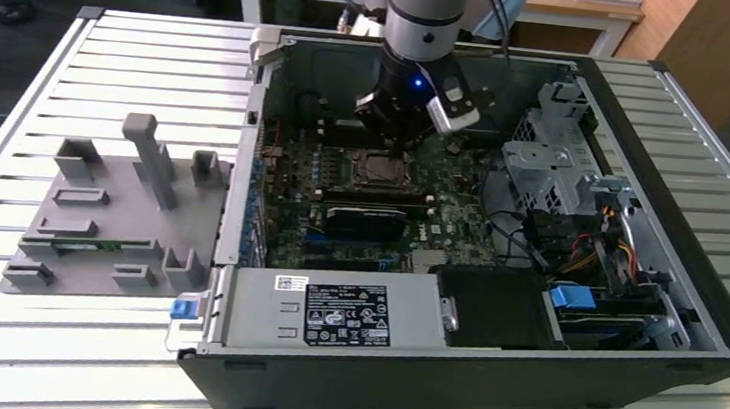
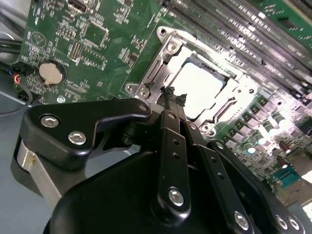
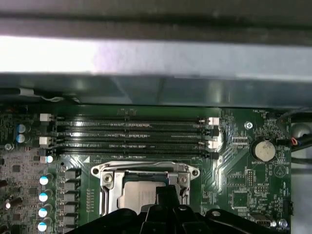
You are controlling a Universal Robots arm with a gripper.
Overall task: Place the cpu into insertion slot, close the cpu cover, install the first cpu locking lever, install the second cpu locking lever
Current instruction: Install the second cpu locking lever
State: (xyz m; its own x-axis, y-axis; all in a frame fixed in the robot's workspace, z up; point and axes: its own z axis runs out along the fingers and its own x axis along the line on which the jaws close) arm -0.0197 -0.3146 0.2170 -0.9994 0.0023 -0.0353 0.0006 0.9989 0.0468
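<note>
gripper [image 2: 171, 97]: fingers are pinching together, holding nothing visible
cpu [image 2: 200, 90]: is lying seated in the insertion slot [image 1: 378, 169]
relation: fingertips are hovering at the cpu cover [image 2: 161, 58] edge, cpu just beyond

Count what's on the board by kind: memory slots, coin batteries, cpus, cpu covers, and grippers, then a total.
memory slots: 8
coin battery: 1
cpu: 1
cpu cover: 1
gripper: 1
Total: 12
</note>
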